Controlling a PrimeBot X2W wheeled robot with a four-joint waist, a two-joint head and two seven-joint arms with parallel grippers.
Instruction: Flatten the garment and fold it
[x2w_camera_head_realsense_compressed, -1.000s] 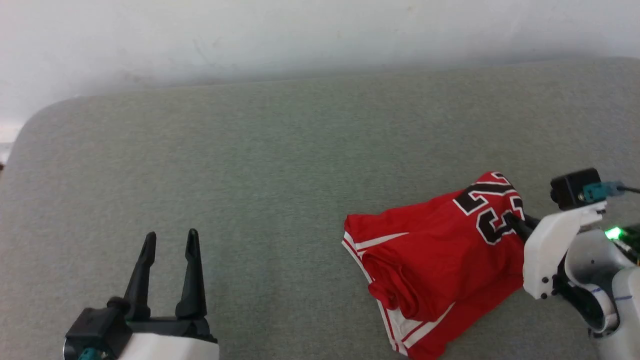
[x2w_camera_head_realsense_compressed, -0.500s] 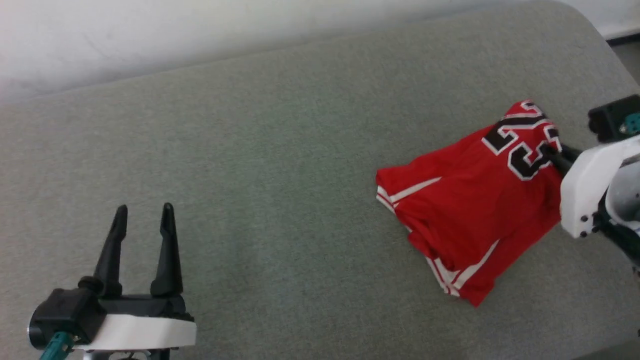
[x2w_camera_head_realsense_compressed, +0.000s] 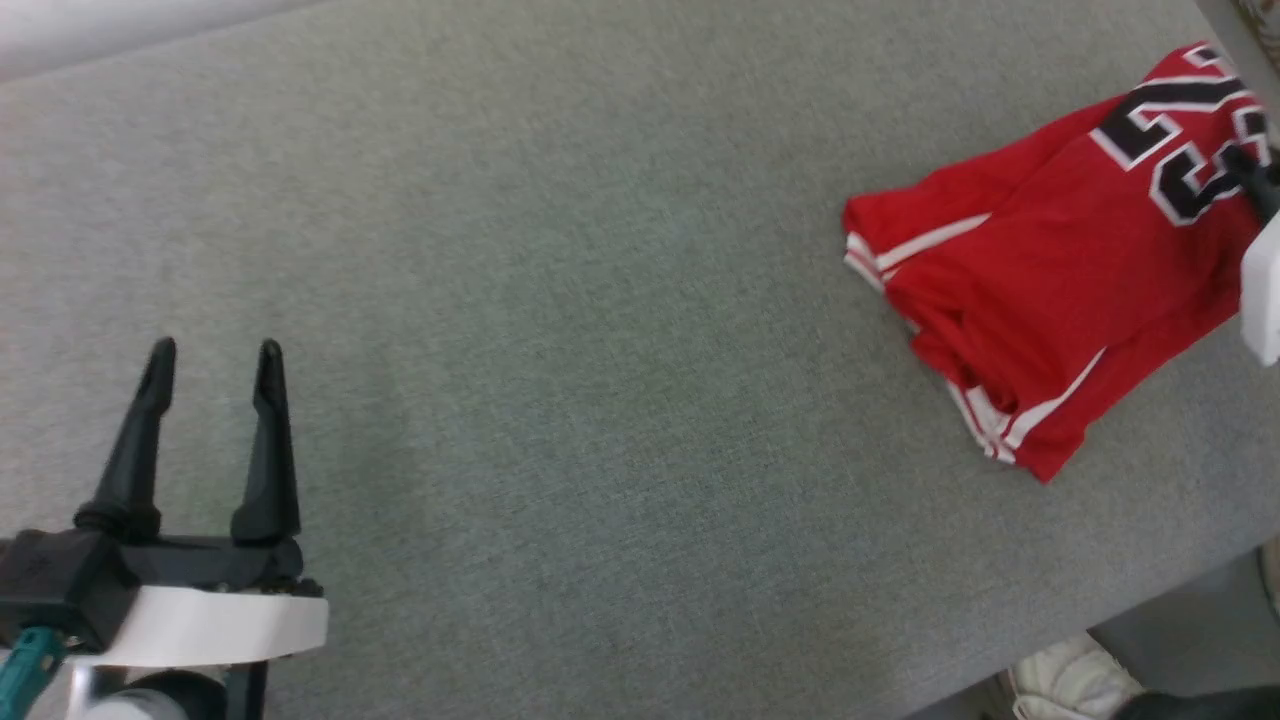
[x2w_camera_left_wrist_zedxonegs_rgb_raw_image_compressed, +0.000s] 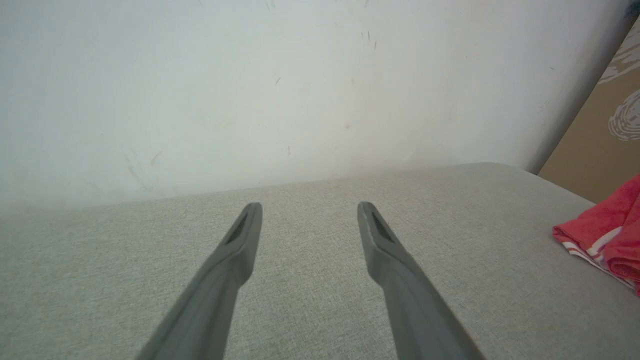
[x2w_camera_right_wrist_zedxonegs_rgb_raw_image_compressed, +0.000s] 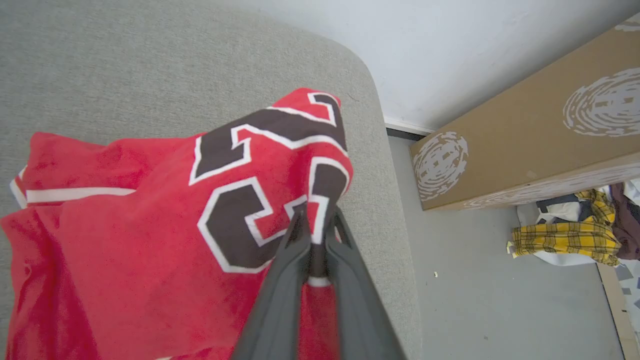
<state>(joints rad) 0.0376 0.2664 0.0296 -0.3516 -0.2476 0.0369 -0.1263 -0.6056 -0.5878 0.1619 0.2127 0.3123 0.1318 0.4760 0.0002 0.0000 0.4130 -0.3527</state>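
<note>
The garment is lying loosely folded at about two o'clock in the head view, close to the right edge of the grey padded surface. The right gripper is pinching a fold of red cloth beside the black-and-white lettering, its fingers nearly together with fabric between them, likely so the folded garment can be dragged aside. The left gripper is hovering at eight o'clock, well apart from the garment, spread wide and holding nothing. Folding is already done
</note>
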